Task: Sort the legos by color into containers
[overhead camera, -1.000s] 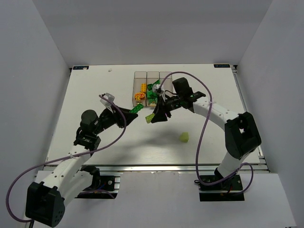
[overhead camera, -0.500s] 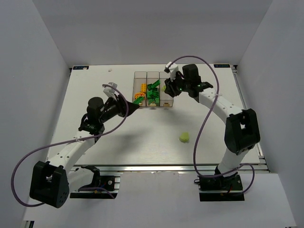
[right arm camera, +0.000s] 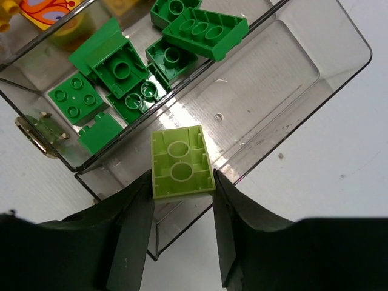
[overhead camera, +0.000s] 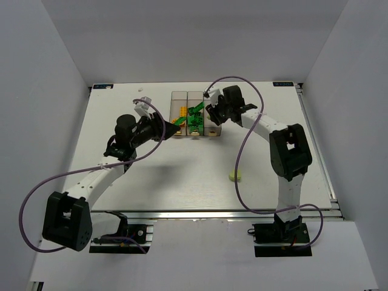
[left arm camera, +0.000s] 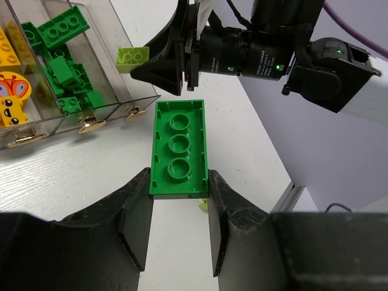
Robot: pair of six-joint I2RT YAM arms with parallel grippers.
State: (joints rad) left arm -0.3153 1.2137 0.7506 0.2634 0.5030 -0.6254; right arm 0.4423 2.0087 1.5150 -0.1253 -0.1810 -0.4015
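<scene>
Three clear bins [overhead camera: 194, 97] stand in a row at the table's far middle. The left bin holds orange bricks [overhead camera: 181, 111], the middle one bright green bricks [overhead camera: 194, 118]. My left gripper [left arm camera: 179, 200] is shut on a bright green brick [left arm camera: 179, 147], held underside up in front of the bins [left arm camera: 115, 100]. My right gripper [right arm camera: 182, 194] is shut on a pale yellow-green brick [right arm camera: 180, 161], held over the near end of the right bin [right arm camera: 273, 79], which holds no bricks. Another pale yellow-green brick [overhead camera: 234, 176] lies on the table.
The white table [overhead camera: 121, 176] is walled in by grey panels on three sides. The two arms meet close together at the bins; the right gripper [left arm camera: 182, 57] shows just beyond my left gripper's brick. Purple cables loop from both arms.
My left gripper has carried the green brick up toward the bins. My right gripper has swung from the table's middle to above the right bin with the yellow-green brick.
</scene>
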